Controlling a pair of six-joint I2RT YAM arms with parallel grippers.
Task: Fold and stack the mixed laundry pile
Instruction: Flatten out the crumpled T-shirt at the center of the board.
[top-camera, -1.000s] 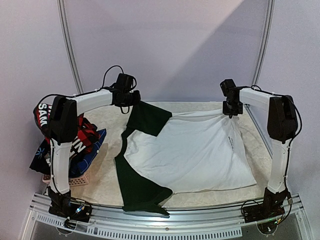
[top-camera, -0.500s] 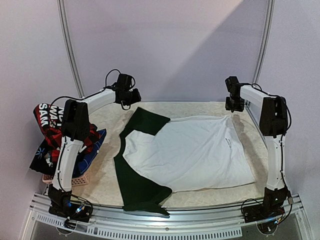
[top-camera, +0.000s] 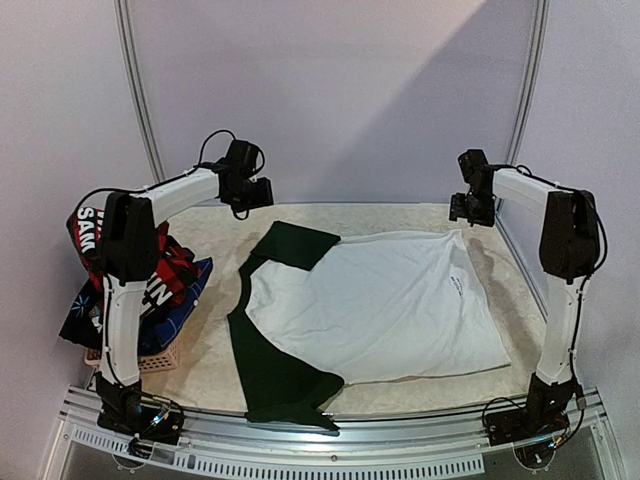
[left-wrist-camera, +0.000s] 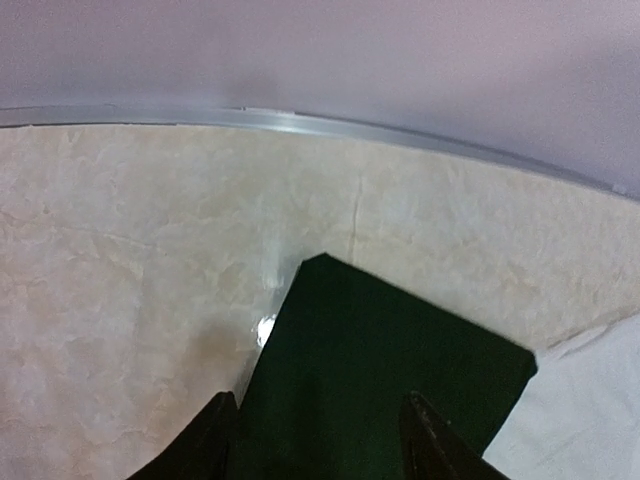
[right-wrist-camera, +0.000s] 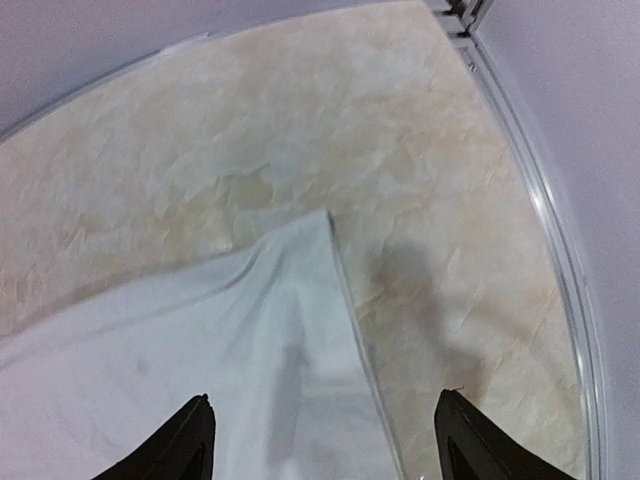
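white-and-green t-shirt (top-camera: 380, 300) spread flat

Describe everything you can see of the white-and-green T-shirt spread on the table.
The T-shirt is soft white fabric with dark green sleeves and shoulders, and small dark print near its hem. It lies spread flat, lightly wrinkled, on the marbled table, neck toward the left side. Neither hand touches it; the left hand and right hand hang open above its far corners.
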